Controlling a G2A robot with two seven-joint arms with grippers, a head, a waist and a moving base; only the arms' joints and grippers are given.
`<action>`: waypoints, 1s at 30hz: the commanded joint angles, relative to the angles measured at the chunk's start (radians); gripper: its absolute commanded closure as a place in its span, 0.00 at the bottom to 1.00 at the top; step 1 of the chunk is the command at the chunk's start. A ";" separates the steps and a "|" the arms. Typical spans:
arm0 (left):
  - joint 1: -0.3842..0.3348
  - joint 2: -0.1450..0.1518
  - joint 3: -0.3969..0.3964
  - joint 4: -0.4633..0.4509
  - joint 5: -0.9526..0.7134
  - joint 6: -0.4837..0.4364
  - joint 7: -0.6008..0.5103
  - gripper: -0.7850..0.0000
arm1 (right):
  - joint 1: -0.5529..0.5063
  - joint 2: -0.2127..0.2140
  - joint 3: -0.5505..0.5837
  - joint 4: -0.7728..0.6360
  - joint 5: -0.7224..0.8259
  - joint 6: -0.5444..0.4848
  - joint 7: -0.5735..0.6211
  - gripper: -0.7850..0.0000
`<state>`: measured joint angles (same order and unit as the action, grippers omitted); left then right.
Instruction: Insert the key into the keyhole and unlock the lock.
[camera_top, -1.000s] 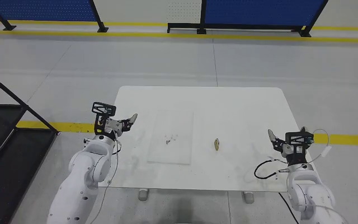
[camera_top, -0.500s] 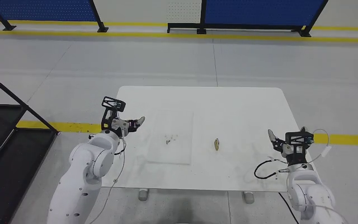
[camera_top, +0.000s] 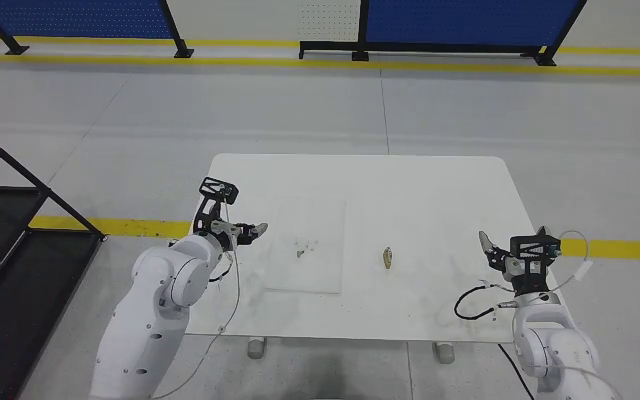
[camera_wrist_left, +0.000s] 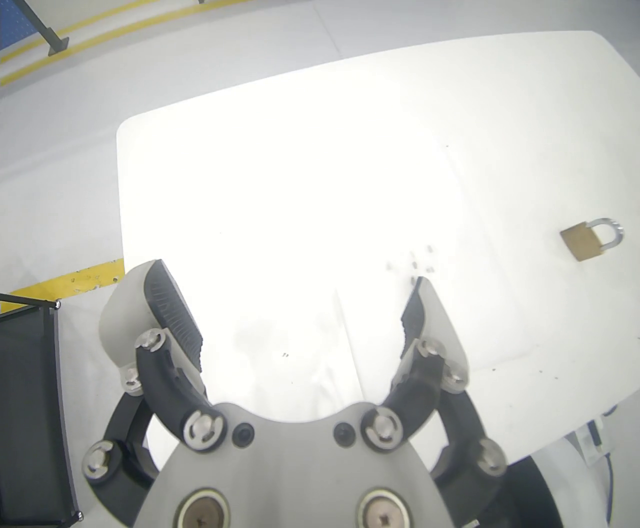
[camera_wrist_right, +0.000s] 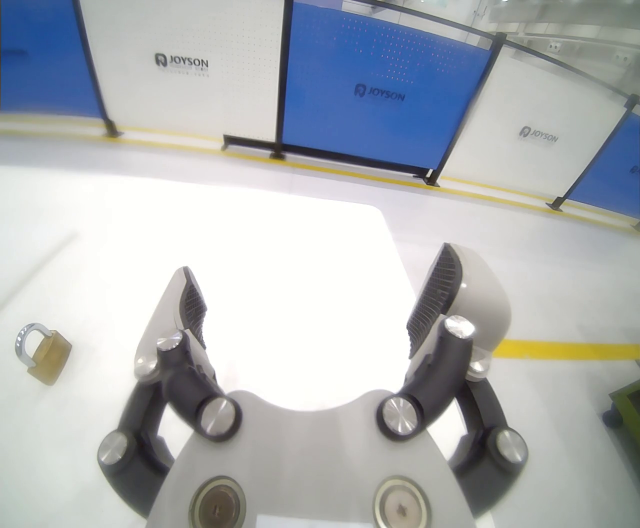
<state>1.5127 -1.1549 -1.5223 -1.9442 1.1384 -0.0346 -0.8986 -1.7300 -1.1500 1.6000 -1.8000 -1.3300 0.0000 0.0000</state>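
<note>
A brass padlock (camera_top: 386, 258) with a silver shackle lies flat near the table's middle; it also shows in the left wrist view as the padlock (camera_wrist_left: 585, 240) and in the right wrist view as the padlock (camera_wrist_right: 47, 355). A small dark object (camera_top: 300, 253), too small to tell if it is the key, rests on a white sheet (camera_top: 310, 275). My left gripper (camera_top: 245, 231) hovers open at the sheet's left edge, and in its own wrist view the left gripper (camera_wrist_left: 287, 280) holds nothing. My right gripper (camera_top: 513, 243) stands open and holds nothing at the table's right edge, as the right gripper (camera_wrist_right: 315, 265) in its wrist view shows.
The white table (camera_top: 430, 190) has rounded corners. A black frame (camera_top: 30, 230) stands on the floor to its left. Blue and white partition panels (camera_top: 460, 20) line the far side beyond a yellow floor line.
My left gripper has moved rightward over the table's left part to the sheet's edge. The right arm, padlock and small dark object have not moved.
</note>
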 joint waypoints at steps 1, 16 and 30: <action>-0.005 0.001 0.003 0.005 0.002 0.000 -0.021 0.00 | 0.000 0.000 0.000 0.000 0.000 0.000 0.000 0.00; -0.020 0.005 0.017 0.042 -0.013 0.004 -0.122 0.00 | 0.000 0.000 0.000 0.000 0.000 0.000 0.000 0.00; -0.043 0.008 0.042 0.091 -0.072 -0.011 -0.224 0.00 | 0.000 0.000 0.000 0.000 0.000 0.000 0.000 0.00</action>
<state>1.4708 -1.1472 -1.4819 -1.8561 1.0686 -0.0462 -1.1210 -1.7300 -1.1500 1.6000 -1.8000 -1.3300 0.0000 0.0000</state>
